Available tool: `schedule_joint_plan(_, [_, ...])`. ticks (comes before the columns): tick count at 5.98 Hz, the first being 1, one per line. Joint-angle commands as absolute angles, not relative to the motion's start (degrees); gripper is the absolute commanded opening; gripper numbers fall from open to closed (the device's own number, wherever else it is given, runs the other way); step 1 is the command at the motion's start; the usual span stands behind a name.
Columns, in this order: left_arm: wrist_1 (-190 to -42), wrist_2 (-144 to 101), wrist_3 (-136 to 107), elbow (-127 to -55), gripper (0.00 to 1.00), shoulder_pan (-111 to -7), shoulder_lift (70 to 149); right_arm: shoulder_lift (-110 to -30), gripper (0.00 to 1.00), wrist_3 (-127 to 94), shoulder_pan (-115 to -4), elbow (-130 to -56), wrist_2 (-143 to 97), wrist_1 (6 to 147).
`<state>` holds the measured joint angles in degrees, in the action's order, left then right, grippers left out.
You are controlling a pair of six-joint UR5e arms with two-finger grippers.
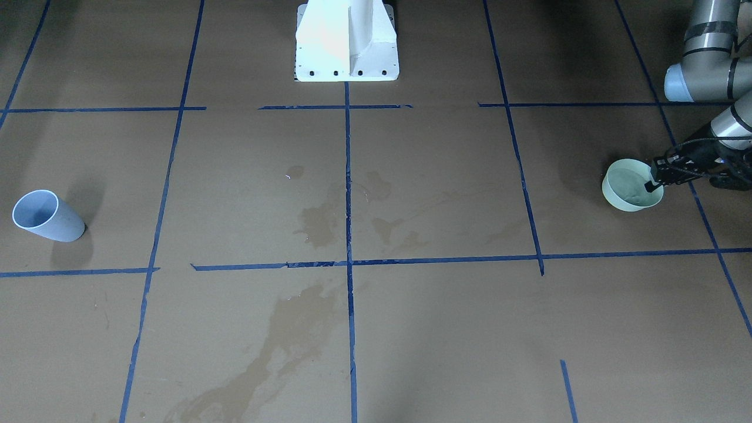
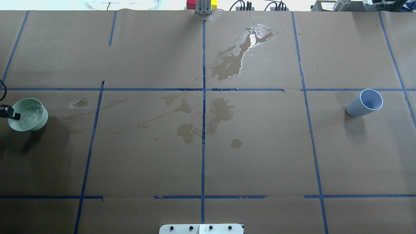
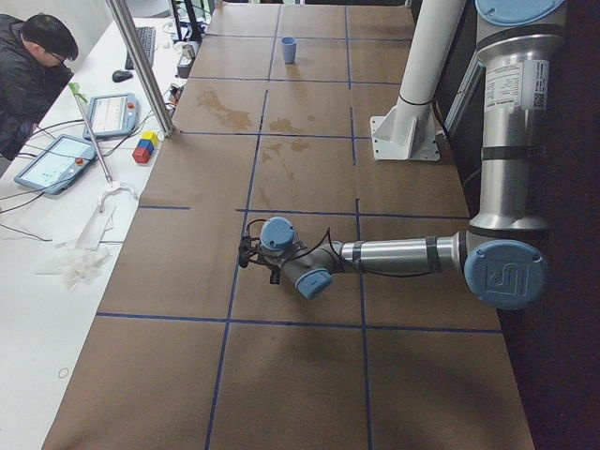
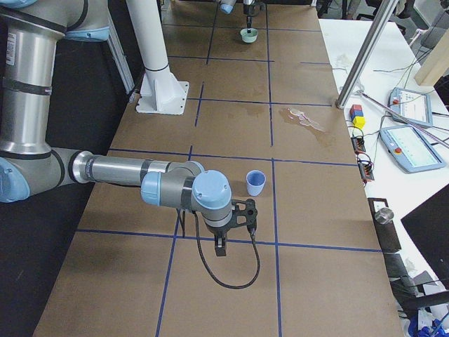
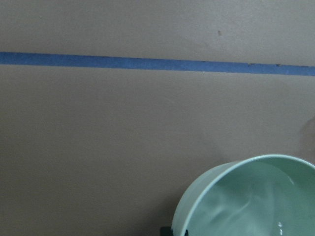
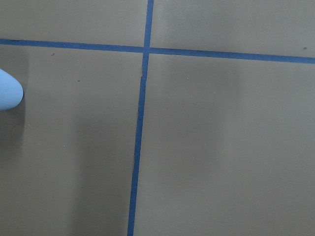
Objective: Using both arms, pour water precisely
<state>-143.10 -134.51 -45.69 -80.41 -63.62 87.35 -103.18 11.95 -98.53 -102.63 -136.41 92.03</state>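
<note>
A pale green bowl (image 1: 628, 189) holding water sits at the table's left end; it also shows in the overhead view (image 2: 29, 115) and the left wrist view (image 5: 251, 201). My left gripper (image 1: 653, 176) is shut on the bowl's rim, with one black finger inside the bowl. A light blue cup (image 2: 365, 103) stands upright and alone at the table's right end (image 1: 47, 215). My right gripper (image 4: 242, 210) shows only in the exterior right view, a short way from the cup (image 4: 255, 183); I cannot tell if it is open or shut. The cup's edge shows in the right wrist view (image 6: 7, 89).
Wet patches lie on the brown paper at the middle (image 2: 208, 118) and far middle (image 2: 239, 60). The white pedestal (image 1: 346, 44) stands at the robot side. Beyond the far edge is a desk with tablets (image 4: 410, 144), a metal pole (image 4: 365, 63) and a seated operator (image 3: 33, 70).
</note>
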Motion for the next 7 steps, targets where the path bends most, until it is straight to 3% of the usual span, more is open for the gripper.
schedule_joint_plan(1, [-143.0,-134.6,-45.9,-79.3,0.00,-63.5,88.6,-103.2,1.00,12.0,-98.5,-102.6,-136.4,92.0])
schedule_joint_plan(2, [-143.0,-134.6,-45.9,-79.2,0.10,-63.5,88.7,-103.2,1.00,12.0,-98.5,-102.6,-136.4,92.0])
schedule_joint_plan(5, [-142.7,-135.0,-45.8,-80.2,1.00,-63.5,90.2,-103.2,1.00,12.1,-98.5,-102.7,-136.3,92.0])
schedule_joint_plan(7, [-142.0,-137.4,-45.0,-80.8,1.00,-64.1,90.0,-103.2,1.00,11.9,-98.5,-102.7,-136.5,90.1])
